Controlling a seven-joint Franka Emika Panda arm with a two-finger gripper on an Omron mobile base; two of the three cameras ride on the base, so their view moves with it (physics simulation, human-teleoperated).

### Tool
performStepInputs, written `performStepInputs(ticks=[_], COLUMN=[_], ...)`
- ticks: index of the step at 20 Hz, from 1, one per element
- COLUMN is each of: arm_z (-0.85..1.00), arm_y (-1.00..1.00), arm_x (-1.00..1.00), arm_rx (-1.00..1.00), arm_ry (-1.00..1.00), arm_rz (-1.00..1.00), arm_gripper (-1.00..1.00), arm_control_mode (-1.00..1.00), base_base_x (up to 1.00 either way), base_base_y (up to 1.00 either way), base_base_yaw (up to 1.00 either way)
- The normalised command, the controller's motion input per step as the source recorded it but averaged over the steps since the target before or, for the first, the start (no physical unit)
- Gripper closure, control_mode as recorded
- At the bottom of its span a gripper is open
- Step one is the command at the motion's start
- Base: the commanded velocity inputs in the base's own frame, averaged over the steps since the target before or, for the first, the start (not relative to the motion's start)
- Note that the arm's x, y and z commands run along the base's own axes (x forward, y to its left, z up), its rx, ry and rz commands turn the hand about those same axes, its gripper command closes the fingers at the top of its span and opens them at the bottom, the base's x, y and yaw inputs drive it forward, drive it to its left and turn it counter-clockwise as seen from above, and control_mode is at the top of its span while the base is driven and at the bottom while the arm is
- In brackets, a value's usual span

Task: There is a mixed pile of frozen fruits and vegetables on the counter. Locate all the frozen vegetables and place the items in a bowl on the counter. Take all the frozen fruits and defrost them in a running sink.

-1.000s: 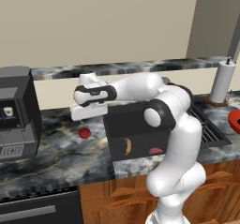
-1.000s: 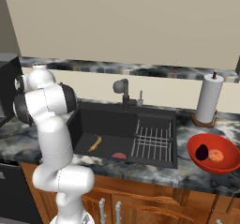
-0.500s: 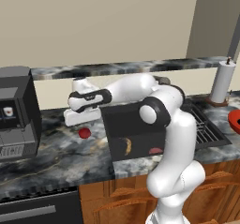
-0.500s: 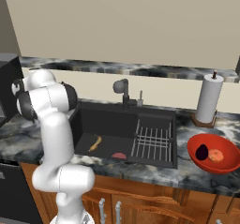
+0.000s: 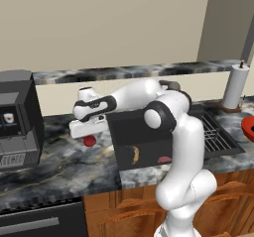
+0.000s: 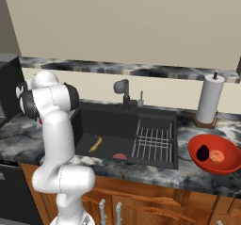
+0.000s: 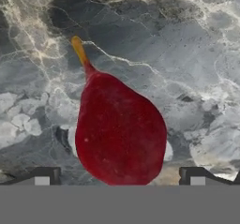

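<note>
Lowered and swung farther from the sink since a second ago, the gripper [image 5: 85,130] now hangs just above the red fruit [image 5: 90,141] on the counter [image 5: 54,164]. Its jaws are spread wide and hold nothing. From the hand camera, the fruit [image 7: 119,130] lies between the two fingertips [image 7: 43,175], a glossy dark red shape with a short orange stem pointing away from them; whether they touch it cannot be told. Beyond the arm's elbow, the sink [image 6: 101,125] holds the banana [image 6: 95,143] on its floor, with a flat pinkish-red oval [image 6: 119,156] near it and a wire rack [image 6: 152,140] in the far half. A grey tap [image 6: 121,88] stands behind the basin. Well away, past the sink, the bowl [image 6: 220,164] holds the aubergine [image 6: 203,152] and the orange-red piece [image 6: 216,155] side by side. A paper towel roll [image 6: 209,98] stands behind the bowl. A black coffee machine [image 5: 18,120] sits on the gripper's other side.
</note>
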Motion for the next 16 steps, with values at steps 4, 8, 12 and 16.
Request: performStepInputs(ticks=[4,8,12,16], arm_z=[-0.30,-0.21,-0.21,-0.06], arm_y=[0.01,0.00,0.00,0.00], arm_x=[-0.03,0.00,0.00,0.00], arm_rx=[0.00,0.00,0.00,0.00], arm_ry=[0.12,0.06,0.07,0.06], arm_rz=[0.00,0.00,0.00,0.00], arm_gripper=[-1.00,-1.00,1.00,1.00], arm_control_mode=[-1.00,-1.00,-1.00,-1.00], base_base_x=[0.00,0.00,0.00,0.00], base_base_y=[0.00,0.00,0.00,0.00], base_base_yaw=[0.00,0.00,0.00,0.00])
